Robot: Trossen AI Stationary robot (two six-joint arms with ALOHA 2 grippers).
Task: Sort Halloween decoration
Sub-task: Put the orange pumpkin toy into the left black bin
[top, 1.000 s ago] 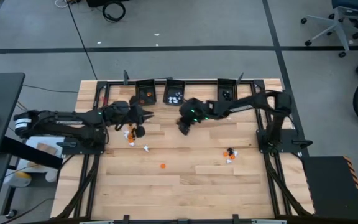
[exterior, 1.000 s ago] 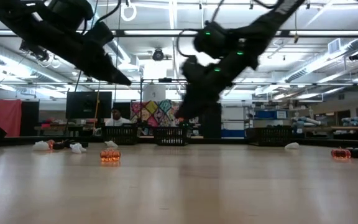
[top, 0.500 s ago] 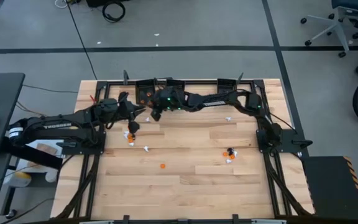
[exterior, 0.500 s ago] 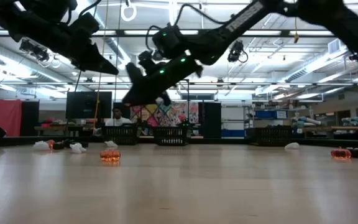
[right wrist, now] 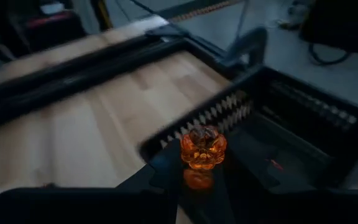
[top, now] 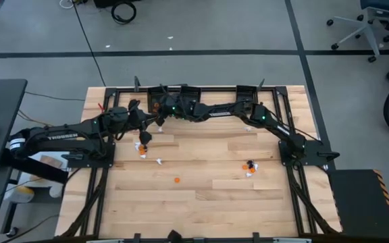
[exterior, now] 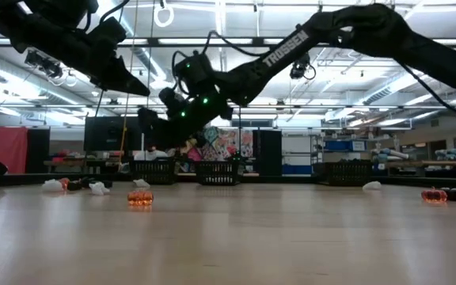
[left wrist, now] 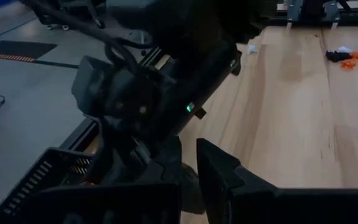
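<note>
My right gripper [right wrist: 199, 174] reaches across the far side of the table and is shut on a small orange pumpkin-shaped trinket [right wrist: 202, 148]. It holds the trinket at the near wall of the far-left black bin [top: 157, 101]. In the high view that gripper [top: 159, 111] shows at this bin. My left gripper [top: 154, 124] hovers just near of it, fingers [left wrist: 219, 171] nearly together, nothing visible between them. More trinkets lie on the wood: a cluster [top: 142, 147], a white one [top: 159, 160], an orange one [top: 176, 179] and a second cluster [top: 249, 167]. My right gripper pinches the orange trinket's lower part [right wrist: 199, 167] between its two fingertips. The trinket's rounded top stands up above them. The fingers come from the table's right, slanting slightly down. The trinket is lifted clear, over the ribbed near wall [right wrist: 219, 118] of the bin.
Two more black bins [top: 189, 101] [top: 246, 98] stand along the far edge inside the black frame [top: 201, 88]. A white trinket [top: 248, 128] lies under the right arm. The nearest third of the wooden table [top: 201, 202] is bare wood.
My right gripper has swept from the table's middle toward the far-left bin, the arm stretching out along the far edge. My left gripper has drawn back a little toward the left edge and risen slightly from the trinket cluster, then kept still.
</note>
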